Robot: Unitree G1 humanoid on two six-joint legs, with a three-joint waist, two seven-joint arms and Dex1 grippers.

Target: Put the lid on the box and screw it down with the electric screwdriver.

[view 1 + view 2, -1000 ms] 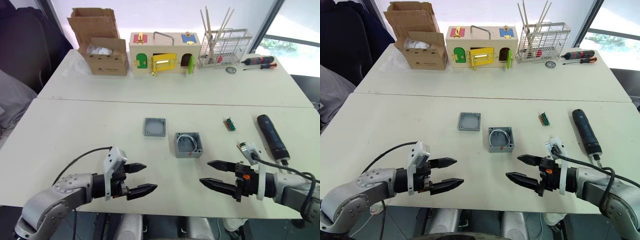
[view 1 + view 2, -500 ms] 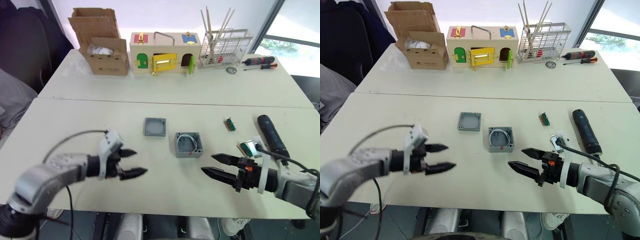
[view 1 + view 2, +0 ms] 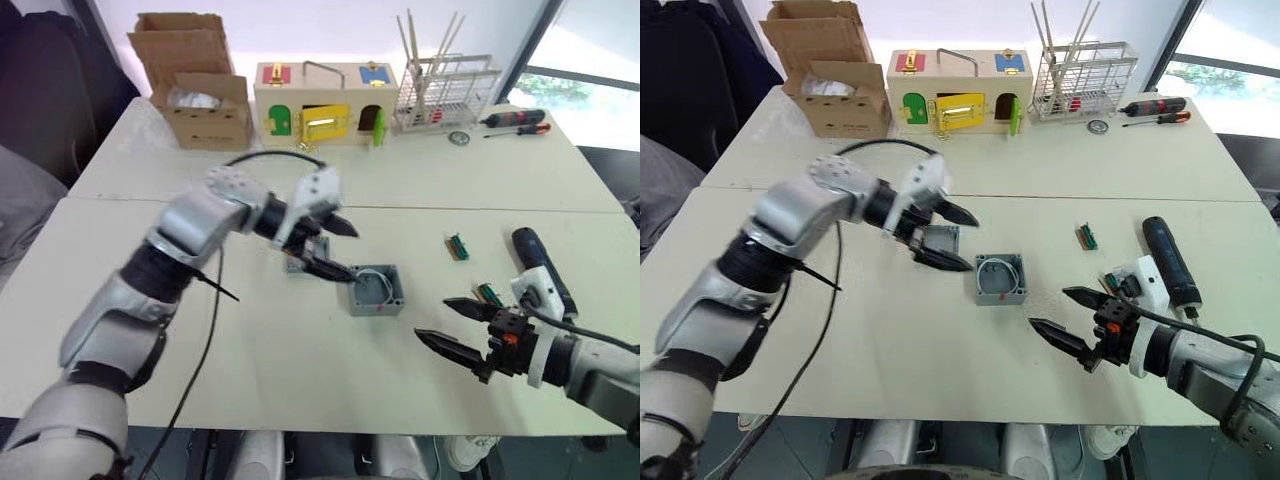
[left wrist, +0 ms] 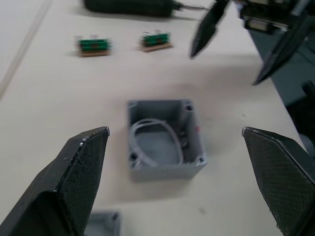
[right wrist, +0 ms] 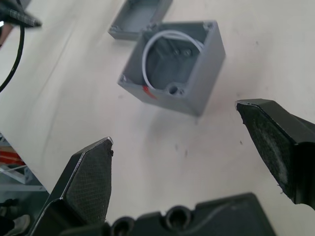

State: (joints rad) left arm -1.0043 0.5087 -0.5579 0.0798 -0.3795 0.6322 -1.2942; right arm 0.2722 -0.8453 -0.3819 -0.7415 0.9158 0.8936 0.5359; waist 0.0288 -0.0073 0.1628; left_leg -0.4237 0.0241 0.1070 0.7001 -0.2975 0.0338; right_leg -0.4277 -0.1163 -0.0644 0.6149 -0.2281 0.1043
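Left gripper (image 3: 943,238) spread wide, fingers (image 3: 958,213) hanging well above the table, between the lid and the box, nothing held. Lid lying open side up on the table (image 3: 200,330), just beside the box (image 3: 377,289), toward the robot's left and slightly farther away. Box upright and open, white wire (image 5: 170,46) coiled inside, red mark (image 5: 149,92) on the near wall.

Right gripper (image 3: 462,324) also wide and empty, low over the table near the box on its right. Screwdriver (image 3: 1166,266) lying flat beyond that gripper, not yet touched, with two small green parts (image 4: 93,44) nearby.

Judged as the first step: reaching for the lid, no grasp made so far. Next move likely calls for lowering the left fingers around the lid's edges, closing, lifting, turning it over, then setting it square on the box with corner holes lined up. Possible risk: nudging the box while closing, given how near it sits.

Farther back: cardboard box (image 3: 196,82), wooden latch box (image 3: 327,92), wire rack (image 3: 447,88), hand screwdrivers (image 3: 514,120).
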